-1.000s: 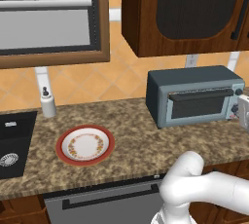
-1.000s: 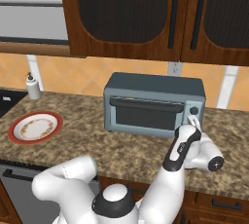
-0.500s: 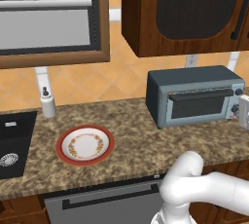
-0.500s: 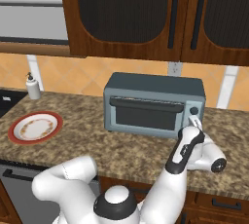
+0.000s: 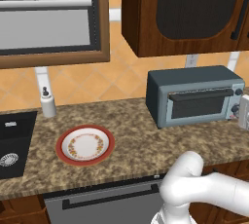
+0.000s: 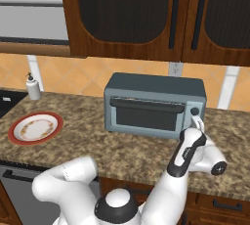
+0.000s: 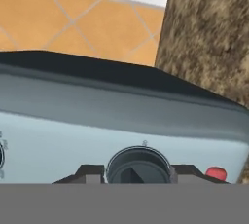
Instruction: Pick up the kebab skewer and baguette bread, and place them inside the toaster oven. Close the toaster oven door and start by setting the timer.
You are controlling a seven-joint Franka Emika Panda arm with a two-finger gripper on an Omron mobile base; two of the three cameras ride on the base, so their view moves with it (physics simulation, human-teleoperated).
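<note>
The blue-grey toaster oven (image 5: 194, 79) (image 6: 155, 86) stands on the counter with its door (image 5: 199, 106) (image 6: 146, 116) closed and the dark bar handle at the top. My gripper (image 6: 197, 123) (image 5: 241, 113) (image 7: 138, 172) is at the oven's right-hand control panel. In the hand view a dark round knob (image 7: 138, 165) sits between my two dark finger tips, and the gripper is shut on it. The oven's grey control panel spans that view. The kebab skewer and the baguette bread are hidden from view.
A red-rimmed plate (image 5: 85, 145) (image 6: 35, 127) lies bare on the speckled counter to the left. A white soap bottle (image 5: 47, 103) (image 6: 32, 87) stands by the black sink (image 5: 12, 142). Dark wood cabinets (image 6: 146, 13) hang above the oven. A small red light (image 7: 215, 173) sits beside the knob.
My hand has shifted very slightly at the oven's knobs. The oven, the plate and the base views have not moved.
</note>
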